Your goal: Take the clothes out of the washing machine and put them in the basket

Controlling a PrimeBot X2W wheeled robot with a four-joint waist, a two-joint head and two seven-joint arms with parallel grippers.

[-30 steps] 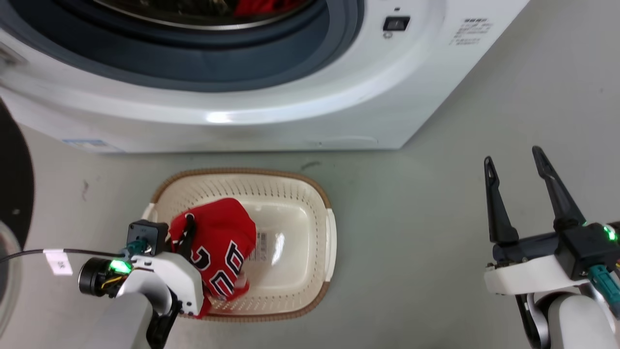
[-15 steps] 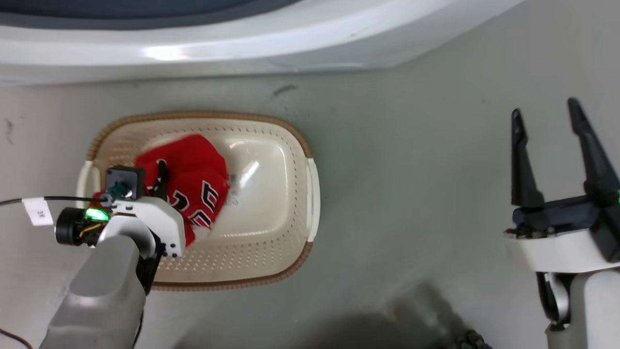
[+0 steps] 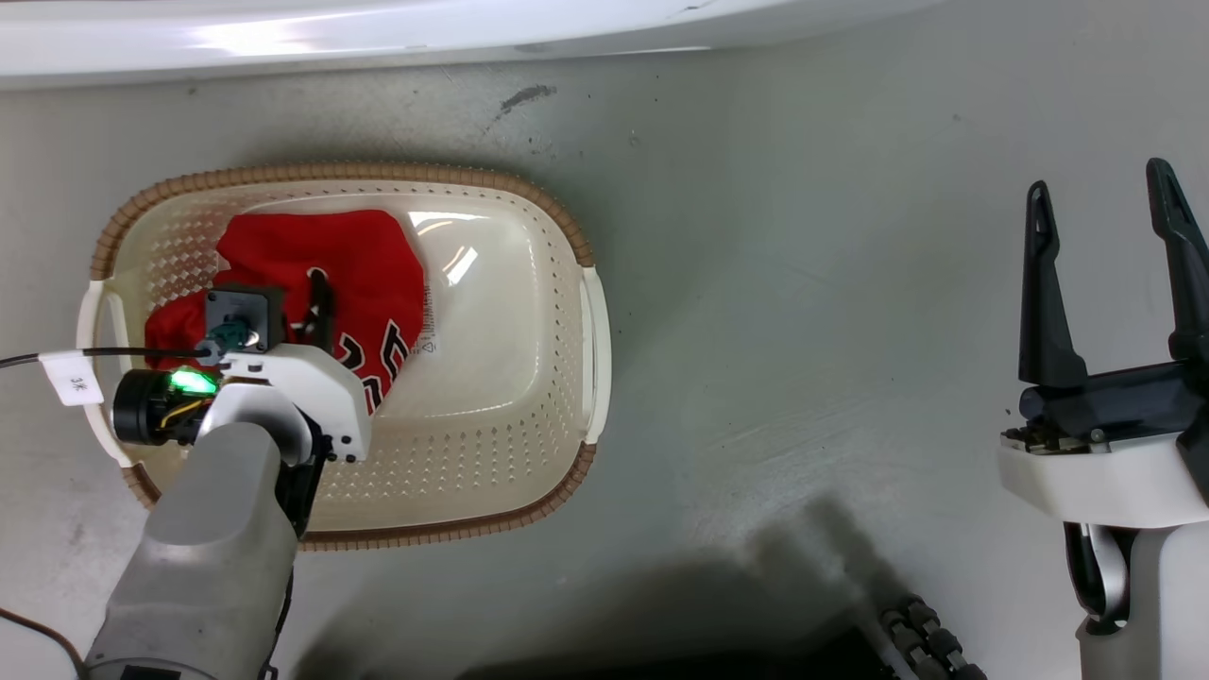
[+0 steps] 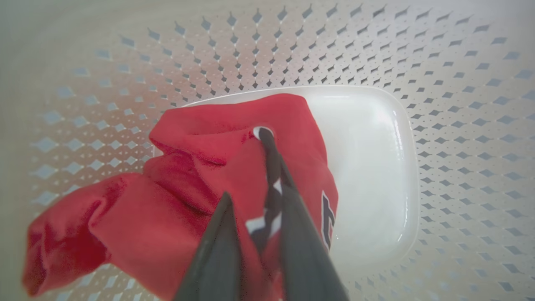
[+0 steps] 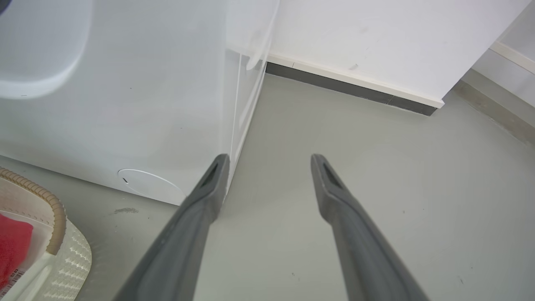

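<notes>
red jersey (image 3: pixel 321 255) is pinched in the l claw (image 4: pixel 253 159), fingers nearly shut w/ cloth caught between them, low inside the basket (image 3: pixel 559 219)

what could go wrong, imo:
1) a fold is draped over one finger, so if the claw opens only a little & lifts, the cloth could ride up w/ it & get dragged back over the rim
2) one lobe of the jersey lies up against the perforated wall on the robot's left, near the rim; a sideways pull-out could flick it onto the floor (image 3: pixel 803 283)
3) arm sits low in the basket, so a nudge could shove the light basket along

wide opening + straight lift looks safest

jersey vs claw: it's around & under the tips, touching both fingers, not beside them. black/white trim runs up along one finger, and the bulk bunches to the claw's left in the wrist cam. right half of the basket bottom is bare

r claw (image 3: pixel 1100 198) hangs wide open, holding nothing, well apart from the basket, over the floor by the washer (image 5: pixel 125 104) corner. can't tell from here if more clothes are left in the drum
</notes>
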